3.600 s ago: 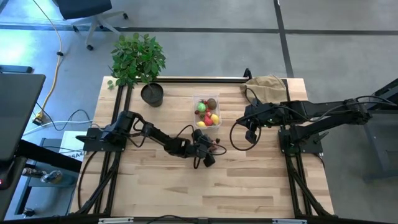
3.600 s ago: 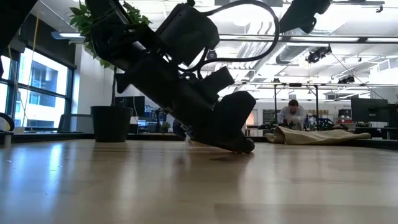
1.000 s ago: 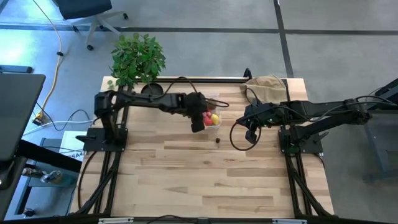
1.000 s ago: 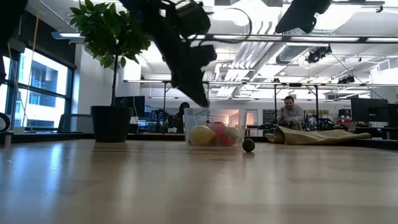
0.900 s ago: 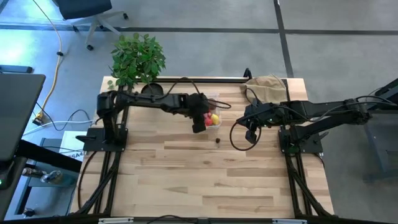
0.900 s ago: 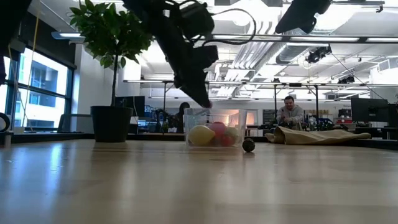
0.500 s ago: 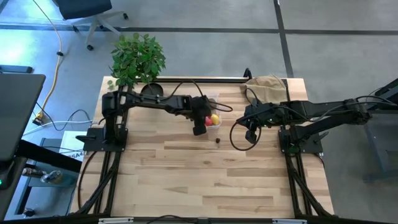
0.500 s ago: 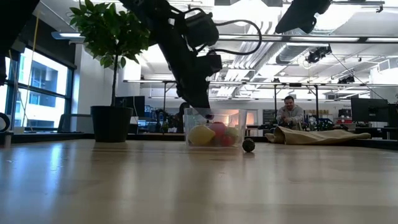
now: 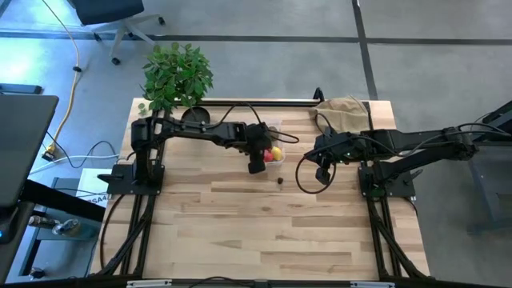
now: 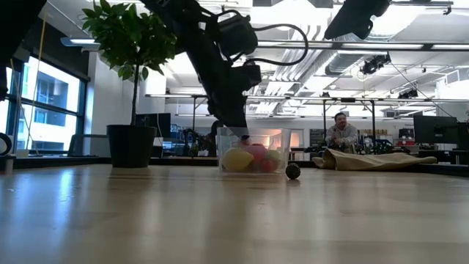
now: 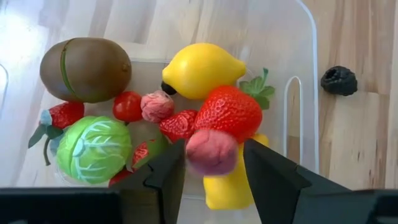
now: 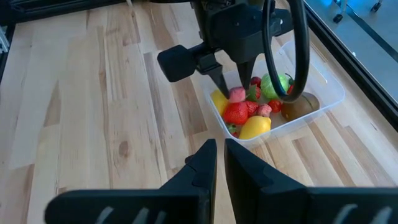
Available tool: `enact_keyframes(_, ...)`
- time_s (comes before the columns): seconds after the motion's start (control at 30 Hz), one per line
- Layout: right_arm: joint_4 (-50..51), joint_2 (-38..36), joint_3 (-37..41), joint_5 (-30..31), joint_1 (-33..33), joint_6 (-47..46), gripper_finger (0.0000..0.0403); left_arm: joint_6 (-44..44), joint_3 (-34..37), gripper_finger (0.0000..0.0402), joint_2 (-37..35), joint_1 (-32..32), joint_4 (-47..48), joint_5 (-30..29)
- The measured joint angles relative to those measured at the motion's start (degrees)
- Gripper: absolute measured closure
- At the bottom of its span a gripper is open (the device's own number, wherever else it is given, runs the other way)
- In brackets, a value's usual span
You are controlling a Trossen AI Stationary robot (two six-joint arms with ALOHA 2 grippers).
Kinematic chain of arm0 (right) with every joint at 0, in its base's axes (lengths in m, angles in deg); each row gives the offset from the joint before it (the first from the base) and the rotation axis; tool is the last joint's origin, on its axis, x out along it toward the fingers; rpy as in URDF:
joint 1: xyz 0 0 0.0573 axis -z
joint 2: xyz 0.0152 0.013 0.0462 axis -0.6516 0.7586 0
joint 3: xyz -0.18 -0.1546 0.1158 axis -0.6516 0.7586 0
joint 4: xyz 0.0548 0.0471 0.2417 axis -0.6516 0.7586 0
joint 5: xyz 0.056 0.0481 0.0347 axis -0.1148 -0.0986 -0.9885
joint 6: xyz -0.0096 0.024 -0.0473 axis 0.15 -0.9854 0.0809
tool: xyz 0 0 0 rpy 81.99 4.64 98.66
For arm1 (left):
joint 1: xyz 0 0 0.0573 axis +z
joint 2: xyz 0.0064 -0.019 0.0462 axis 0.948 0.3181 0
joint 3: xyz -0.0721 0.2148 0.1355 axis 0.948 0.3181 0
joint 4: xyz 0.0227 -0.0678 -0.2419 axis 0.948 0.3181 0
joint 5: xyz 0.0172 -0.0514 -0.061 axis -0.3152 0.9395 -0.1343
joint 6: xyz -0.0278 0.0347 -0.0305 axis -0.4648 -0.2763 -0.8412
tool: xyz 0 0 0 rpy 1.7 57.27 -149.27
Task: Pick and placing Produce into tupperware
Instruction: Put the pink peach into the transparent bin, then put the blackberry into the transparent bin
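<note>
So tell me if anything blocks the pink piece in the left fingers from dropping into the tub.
Nothing visible does. The left gripper holds the pink piece directly over the open tupperware, with only produce already inside beneath it: a strawberry and a lemon.

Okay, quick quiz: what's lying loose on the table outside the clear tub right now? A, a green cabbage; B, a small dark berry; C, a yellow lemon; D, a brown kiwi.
B: a small dark berry lies on the bare wood beside the tub, while the lemon, cabbage and kiwi sit inside it.
</note>
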Motion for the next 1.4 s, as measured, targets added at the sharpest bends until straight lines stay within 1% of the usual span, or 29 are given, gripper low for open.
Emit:
enact_keyframes(0.17,0.0,-0.01,-0.02,0.0,0.02,0.0,0.0379,0.07,0.0,0.0234,-0.02,-0.11,0.32,-0.22)
enact_keyframes(0.33,-0.01,-0.01,-0.01,0.0,0.0,0.0,0.0379,1.31,0.02,0.023,-0.33,-0.11,0.02,-1.21)
enact_keyframes(0.63,0.0,-0.01,-0.01,0.01,0.01,-0.01,0.0379,1.05,0.02,0.0258,-3.84,-1.09,-3.31,-0.58)
enact_keyframes(0.73,-0.01,-0.01,0.0,0.0,0.02,-0.01,0.0379,1.03,0.02,0.0268,-5.46,-2.65,-4.23,-0.91)
enact_keyframes(1.0,0.0,0.0,0.0,0.0,0.02,0.0,0.0379,1.03,0.02,0.0288,-8.78,-7.68,-4.56,-4.09)
enact_keyframes(1.2,-0.01,0.0,0.0,0.0,0.02,0.0,0.0379,0.89,0.02,0.0291,-8.39,-12.15,-4.86,-4.86)
enact_keyframes(1.4,-0.02,-0.01,-0.02,0.02,0.0,0.0,0.0379,-2.42,0.02,0.0291,-5.04,-16.82,-8.41,-9.51)
